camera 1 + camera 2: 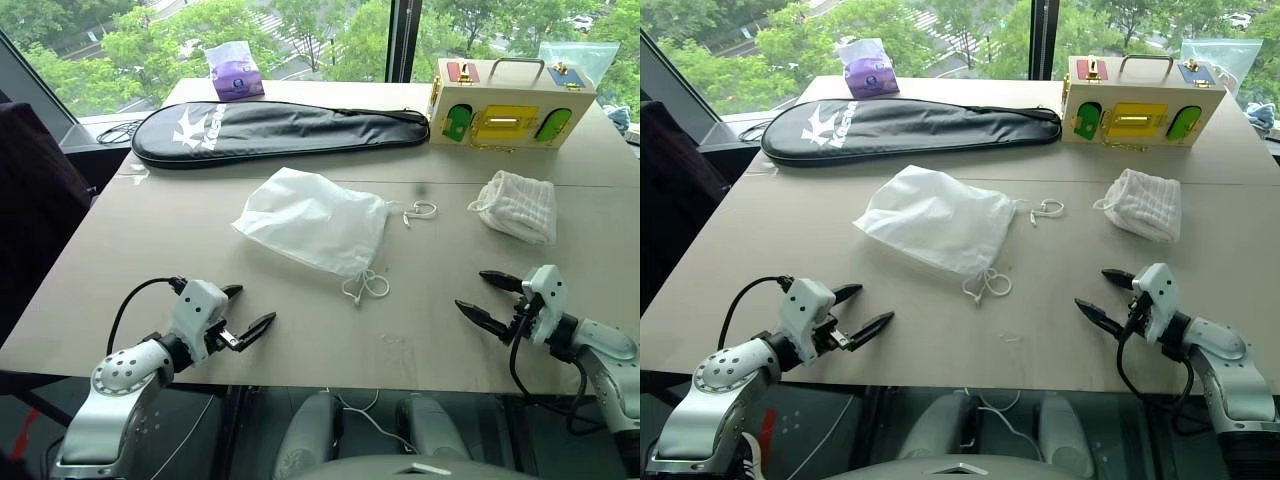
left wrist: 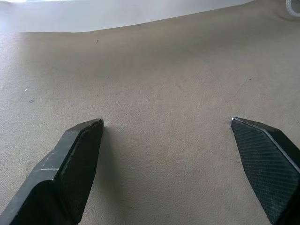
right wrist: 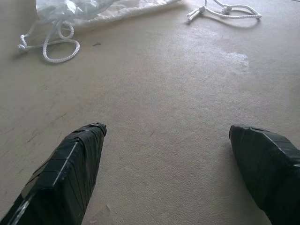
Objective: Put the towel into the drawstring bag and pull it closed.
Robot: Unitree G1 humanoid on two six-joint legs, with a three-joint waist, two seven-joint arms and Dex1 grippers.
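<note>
2 grippers hover over a wide beige table (image 1: 150, 230) that runs back to a window with green trees beyond it. Along the far edge lies a long black zippered racket case (image 1: 285, 128), and to its right stands a wooden box (image 1: 510, 103) with a metal handle and green and yellow panels on its front. A small purple packet (image 1: 236, 72) sits behind the case near the glass.

At mid-table the drawstring bag (image 1: 315, 220) lies flat and slightly rumpled, its mouth turned toward the robot's right. 1 white cord loop (image 1: 365, 287) trails from the mouth's near corner toward the robot, and another cord loop (image 1: 420, 211) lies just beyond its far corner. The towel (image 1: 520, 205) rests in a soft heap well apart from the bag, on the robot's right and just in front of the wooden box; nothing touches it.

Near the table's front edge, the left gripper (image 1: 242, 312) points forward and inward with its 2 black fingers spread wide and holding nothing, close above bare tabletop. The right gripper (image 1: 485, 296) mirrors it on the other side, fingers likewise wide apart and empty, aimed toward the bag's near cord.
</note>
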